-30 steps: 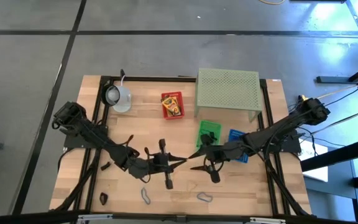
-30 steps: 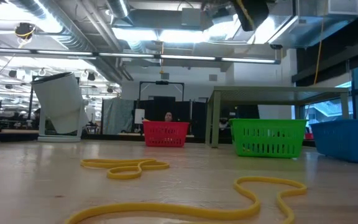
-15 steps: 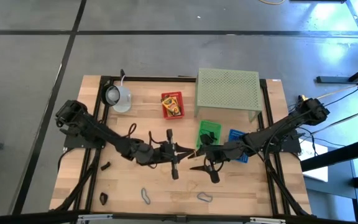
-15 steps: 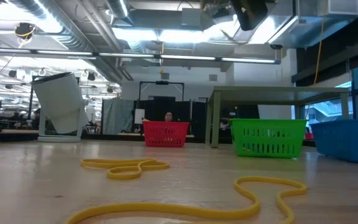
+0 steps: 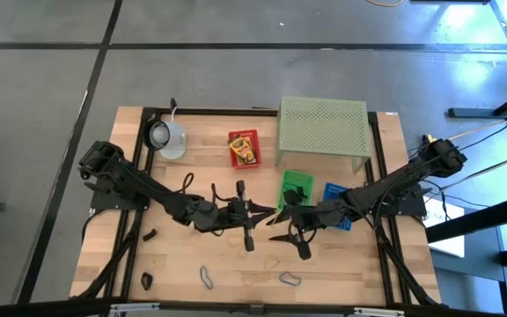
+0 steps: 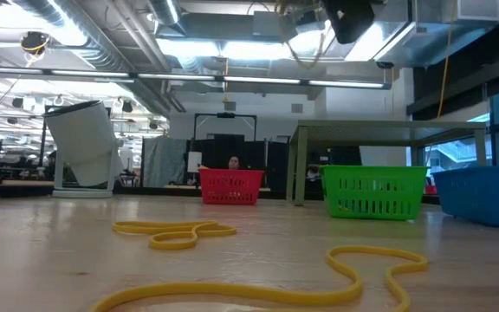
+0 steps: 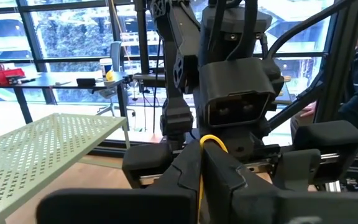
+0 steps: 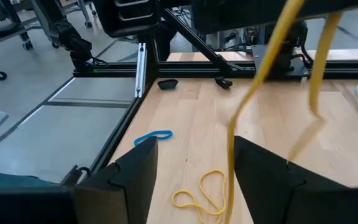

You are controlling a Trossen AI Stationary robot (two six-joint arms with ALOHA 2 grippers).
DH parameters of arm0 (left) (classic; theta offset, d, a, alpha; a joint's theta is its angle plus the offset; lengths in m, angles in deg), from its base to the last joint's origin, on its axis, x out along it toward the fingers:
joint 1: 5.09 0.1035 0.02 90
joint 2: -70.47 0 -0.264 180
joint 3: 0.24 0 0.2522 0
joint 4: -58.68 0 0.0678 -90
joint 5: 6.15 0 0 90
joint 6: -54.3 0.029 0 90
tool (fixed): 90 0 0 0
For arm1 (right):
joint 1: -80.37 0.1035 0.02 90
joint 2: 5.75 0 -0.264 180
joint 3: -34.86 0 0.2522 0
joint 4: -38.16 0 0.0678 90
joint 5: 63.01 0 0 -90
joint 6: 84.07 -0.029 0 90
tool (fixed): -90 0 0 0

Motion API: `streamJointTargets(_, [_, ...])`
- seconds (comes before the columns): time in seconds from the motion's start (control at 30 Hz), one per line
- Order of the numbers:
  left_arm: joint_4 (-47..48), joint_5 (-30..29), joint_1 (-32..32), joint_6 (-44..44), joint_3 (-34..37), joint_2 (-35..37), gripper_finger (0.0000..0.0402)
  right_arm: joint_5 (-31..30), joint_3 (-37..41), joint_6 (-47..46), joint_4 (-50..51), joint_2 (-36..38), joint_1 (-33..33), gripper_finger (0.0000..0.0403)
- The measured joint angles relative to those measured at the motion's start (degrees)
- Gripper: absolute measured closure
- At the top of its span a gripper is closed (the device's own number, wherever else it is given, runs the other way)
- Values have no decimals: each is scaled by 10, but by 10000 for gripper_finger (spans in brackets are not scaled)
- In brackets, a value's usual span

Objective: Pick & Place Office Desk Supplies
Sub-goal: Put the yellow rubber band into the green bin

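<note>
Table [image 5: 341, 273]: perforated stand [image 5: 322, 128], mug [image 5: 171, 138].

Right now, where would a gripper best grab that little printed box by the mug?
Across the box's two long edges, coming straight down: it lies in the small red basket, between the mug and the green stand.

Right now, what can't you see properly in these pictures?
- High view: the yellow band pinched in the left hand is too thin to spot.
- Right wrist view: the band's top is cut off by the picture's edge.
- Low view: both hands are mostly out of frame above.
- High view: the printed box is too small to read.
</note>
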Motion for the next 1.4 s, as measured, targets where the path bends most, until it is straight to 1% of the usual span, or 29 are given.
streamJointTargets(0.1, [0, -1, 0, 0, 0, 0, 394, 0, 0, -10, 0, 0, 4, 219])
streamJointTargets(0.2, [1, -1, 0, 0, 0, 0, 396, 0, 0, -10, 0, 0, 6, 252])
streamJointTargets(0.37, [3, -1, 0, 0, 0, 0, 398, 0, 0, -10, 0, 0, 6, 327])
streamJointTargets(0.47, [5, -1, -1, 0, 0, 0, 394, -2, 0, -10, 1, 0, 6, 379])
streamJointTargets(0.5, [7, -1, -1, 0, 0, 0, 392, -2, 0, -10, 1, 0, 6, 390])
streamJointTargets(0.53, [10, 0, -2, 0, 0, 0, 390, -1, 0, -10, 1, 0, 6, 396])
streamJointTargets(0.63, [31, -2, -5, -6, 0, 0, 384, -1, 0, -12, 1, 0, 6, 394])
streamJointTargets(0.73, [65, -34, -7, -28, 0, 0, 371, 0, 0, -12, 1, 0, 6, 399])
streamJointTargets(0.83, [128, -64, -10, -68, 0, 0, 345, 0, 0, -12, 1, 0, 6, 399])
streamJointTargets(0.93, [201, -61, -10, -124, 0, 0, 312, 0, 0, -13, 6, 1, 6, 400])
streamJointTargets(1.07, [287, -61, -10, -208, 0, 0, 274, -6, 0, -25, 36, 13, 4, 400])
streamJointTargets(1.13, [317, -57, -11, -241, 0, 0, 261, -26, 0, -26, 56, 22, 4, 400])
streamJointTargets(1.2, [341, -47, -12, -267, 0, 0, 252, -71, 0, -27, 89, 30, 4, 401])
streamJointTargets(1.3, [359, -30, -16, -296, 0, 0, 246, -172, 0, -52, 166, 41, 3, 401])
streamJointTargets(1.4, [363, -27, -24, -313, 0, 0, 245, -272, 0, -89, 240, 47, -1, 401])
